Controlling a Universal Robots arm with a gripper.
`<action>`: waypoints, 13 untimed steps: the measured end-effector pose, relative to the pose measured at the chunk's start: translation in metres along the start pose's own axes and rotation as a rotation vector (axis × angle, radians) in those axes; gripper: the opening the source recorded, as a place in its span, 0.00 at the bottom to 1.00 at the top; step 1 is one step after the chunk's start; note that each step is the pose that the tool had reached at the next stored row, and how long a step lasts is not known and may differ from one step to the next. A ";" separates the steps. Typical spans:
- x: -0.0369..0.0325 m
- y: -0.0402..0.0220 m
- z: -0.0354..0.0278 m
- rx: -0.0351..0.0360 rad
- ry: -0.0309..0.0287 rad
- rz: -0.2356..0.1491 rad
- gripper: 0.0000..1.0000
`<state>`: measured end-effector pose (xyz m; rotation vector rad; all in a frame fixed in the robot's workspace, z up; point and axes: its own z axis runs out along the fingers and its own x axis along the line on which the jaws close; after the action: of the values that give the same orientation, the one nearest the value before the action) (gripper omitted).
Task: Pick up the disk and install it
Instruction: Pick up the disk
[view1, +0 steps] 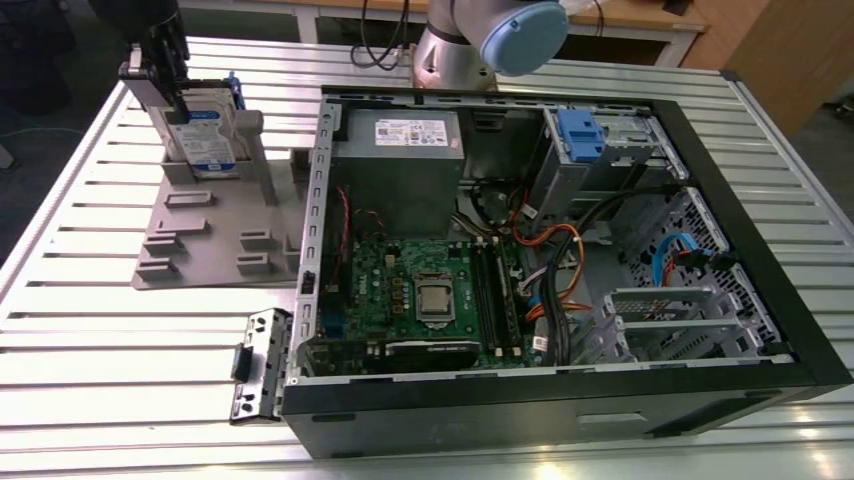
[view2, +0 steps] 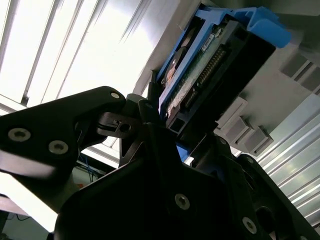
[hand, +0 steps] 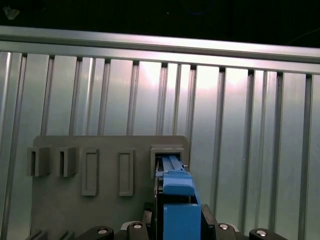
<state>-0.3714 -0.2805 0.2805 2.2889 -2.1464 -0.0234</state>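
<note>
The disk (view1: 207, 135), a silver drive with a white-and-blue label in a blue plastic carrier, stands on edge in a slot of the grey holder (view1: 214, 240) at the exterior view's far left. My gripper (view1: 174, 90) is over its top end, with black fingers on both sides of the carrier, not yet shut on it. In the first wrist view the blue carrier (hand: 177, 197) runs between the fingers (hand: 207, 217) toward the holder's slot (hand: 167, 152). In the second wrist view the disk (view2: 210, 65) shows its connector edge, between my gripper's part-open fingers.
An open computer case (view1: 310, 250) lies on the slatted metal table (view1: 107, 380), to the exterior view's right of the holder. Inside are a grey power supply box (view1: 400, 150), a green motherboard (view1: 414, 290) and a silver cage with a blue latch (view1: 587, 135). A loose bracket (view1: 260, 365) lies beside the case.
</note>
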 end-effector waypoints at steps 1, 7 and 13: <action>0.0000 0.0000 0.0000 0.0001 -0.0001 0.000 0.47; 0.0000 0.0000 0.0000 0.0001 -0.0001 0.000 0.36; 0.0000 0.0000 0.0001 0.0001 -0.0002 0.000 0.36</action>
<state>-0.3714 -0.2804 0.2805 2.2890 -2.1466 -0.0235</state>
